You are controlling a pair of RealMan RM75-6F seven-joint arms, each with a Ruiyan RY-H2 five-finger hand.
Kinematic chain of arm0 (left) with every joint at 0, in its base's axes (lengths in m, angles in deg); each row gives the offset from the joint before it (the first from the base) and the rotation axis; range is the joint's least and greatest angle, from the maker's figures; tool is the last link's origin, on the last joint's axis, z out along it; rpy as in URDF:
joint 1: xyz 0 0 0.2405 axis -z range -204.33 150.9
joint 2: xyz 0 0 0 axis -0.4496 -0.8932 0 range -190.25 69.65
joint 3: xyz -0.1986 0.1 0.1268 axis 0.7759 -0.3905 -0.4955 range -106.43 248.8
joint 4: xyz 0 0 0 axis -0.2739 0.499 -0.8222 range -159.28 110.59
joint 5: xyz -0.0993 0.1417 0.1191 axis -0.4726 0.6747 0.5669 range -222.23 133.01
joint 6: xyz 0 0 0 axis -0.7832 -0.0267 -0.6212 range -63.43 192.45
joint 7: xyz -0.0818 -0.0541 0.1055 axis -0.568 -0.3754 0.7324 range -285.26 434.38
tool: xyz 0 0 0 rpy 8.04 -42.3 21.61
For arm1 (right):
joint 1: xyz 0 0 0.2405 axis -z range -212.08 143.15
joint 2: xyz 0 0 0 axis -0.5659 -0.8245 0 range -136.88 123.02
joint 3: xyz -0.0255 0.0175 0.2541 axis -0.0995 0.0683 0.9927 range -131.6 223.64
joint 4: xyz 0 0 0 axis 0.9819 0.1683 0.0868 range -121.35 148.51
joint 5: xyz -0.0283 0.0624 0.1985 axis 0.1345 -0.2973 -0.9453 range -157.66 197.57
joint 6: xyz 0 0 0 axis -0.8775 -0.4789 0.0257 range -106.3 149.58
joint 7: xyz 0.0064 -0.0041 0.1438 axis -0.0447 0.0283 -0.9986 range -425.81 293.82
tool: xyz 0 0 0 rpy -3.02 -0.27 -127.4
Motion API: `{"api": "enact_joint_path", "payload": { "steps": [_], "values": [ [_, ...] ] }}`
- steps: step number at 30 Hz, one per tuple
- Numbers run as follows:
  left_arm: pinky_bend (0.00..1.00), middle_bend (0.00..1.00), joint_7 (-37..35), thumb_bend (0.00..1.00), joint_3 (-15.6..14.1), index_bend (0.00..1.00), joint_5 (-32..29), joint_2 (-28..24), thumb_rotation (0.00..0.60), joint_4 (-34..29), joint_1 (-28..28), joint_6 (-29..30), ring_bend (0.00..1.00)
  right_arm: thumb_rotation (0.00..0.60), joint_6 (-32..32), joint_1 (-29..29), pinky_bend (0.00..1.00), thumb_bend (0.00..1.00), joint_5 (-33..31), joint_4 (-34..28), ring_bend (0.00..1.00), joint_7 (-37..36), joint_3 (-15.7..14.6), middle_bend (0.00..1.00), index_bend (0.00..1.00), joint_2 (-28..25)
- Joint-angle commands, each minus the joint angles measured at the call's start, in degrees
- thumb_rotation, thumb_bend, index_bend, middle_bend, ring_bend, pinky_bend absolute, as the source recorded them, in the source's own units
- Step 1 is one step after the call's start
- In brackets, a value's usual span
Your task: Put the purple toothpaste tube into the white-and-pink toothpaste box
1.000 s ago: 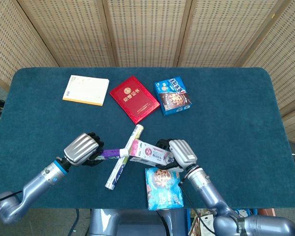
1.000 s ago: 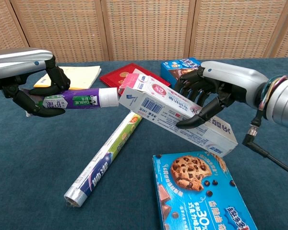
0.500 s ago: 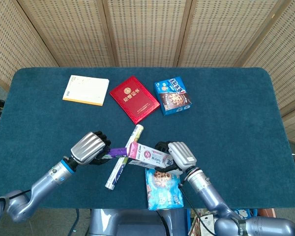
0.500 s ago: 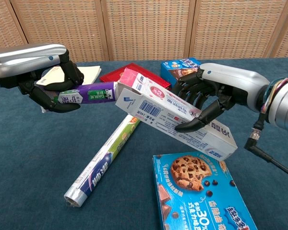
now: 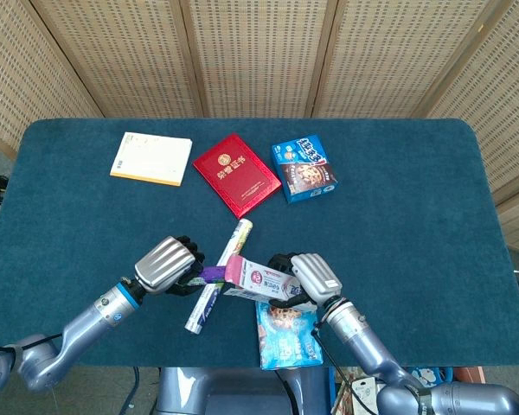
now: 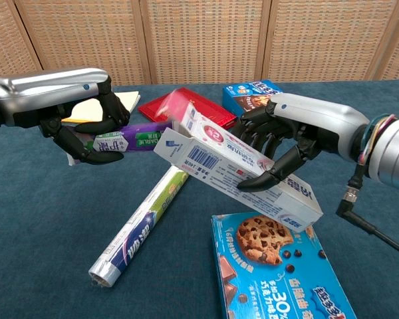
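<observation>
- Left hand [image 6: 86, 129] grips tube [image 6: 130, 140], cap end entering box [image 6: 236, 169] mouth.
- Right hand [image 6: 286, 143] clasps box, tilted above table.
- Risk: tube snags on flap (misaligned axes), buckling the box or slipping.

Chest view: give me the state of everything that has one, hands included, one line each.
Left hand: grips the purple toothpaste tube, off the table.
Purple toothpaste tube: held level, its front end inside the box's open end.
Toothpaste box: end flap open, held tilted in the air.
Right hand: grips the toothpaste box.
Foil roll: lying on the table.
Cookie pack: flat, closed.
Red booklet: closed.
Blue snack box: closed.
</observation>
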Motion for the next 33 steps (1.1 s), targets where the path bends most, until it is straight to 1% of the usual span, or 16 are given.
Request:
{"api": "enact_joint_path", "payload": {
  "steps": [1, 4, 9, 13, 23, 33],
  "values": [
    [0.43, 0.69, 0.91, 0.38, 0.38, 0.95, -2.56, -2.26, 0.600, -2.81, 1.40, -3.40, 0.52, 0.600, 0.12, -0.05, 0.40, 0.21, 0.44, 0.23, 0.43, -0.29, -0.10, 0.55, 0.66, 0.01],
    [0.43, 0.69, 1.86, 0.38, 0.77, 0.95, -4.95, -4.43, 0.600, -5.19, 2.51, -6.35, 0.52, 0.600, 0.08, -0.06, 0.40, 0.21, 0.85, 0.50, 0.43, -0.62, -0.08, 0.55, 0.66, 0.16],
    [0.43, 0.69, 3.64, 0.38, 1.97, 0.95, -8.68, -6.72, 0.600, -7.98, 3.76, -8.83, 0.52, 0.600, 0.26, -0.10, 0.40, 0.21, 1.69, 0.93, 0.43, -1.29, -0.36, 0.55, 0.66, 0.58],
    [0.43, 0.69, 5.35, 0.38, 2.95, 0.95, -10.06, -7.60, 0.600, -9.29, 4.61, -9.31, 0.52, 0.600, 0.13, -0.09, 0.40, 0.21, 2.47, 1.03, 0.43, -1.51, -0.58, 0.55, 0.66, 0.95],
    [0.43, 0.69, 8.49, 0.38, 3.78, 0.95, -13.49, -7.09, 0.600, -11.37, 6.15, -10.42, 0.51, 0.600, 1.45, -0.49, 0.40, 0.21, 4.48, 1.21, 0.43, -2.99, -1.16, 0.55, 0.66, 0.50],
    [0.43, 0.69, 10.64, 0.38, 5.22, 0.95, -16.83, -8.49, 0.600, -13.59, 7.53, -10.59, 0.51, 0.600, 2.04, -0.95, 0.40, 0.21, 6.75, 2.20, 0.43, -5.05, -1.07, 0.55, 0.66, 0.17]
  ]
}}
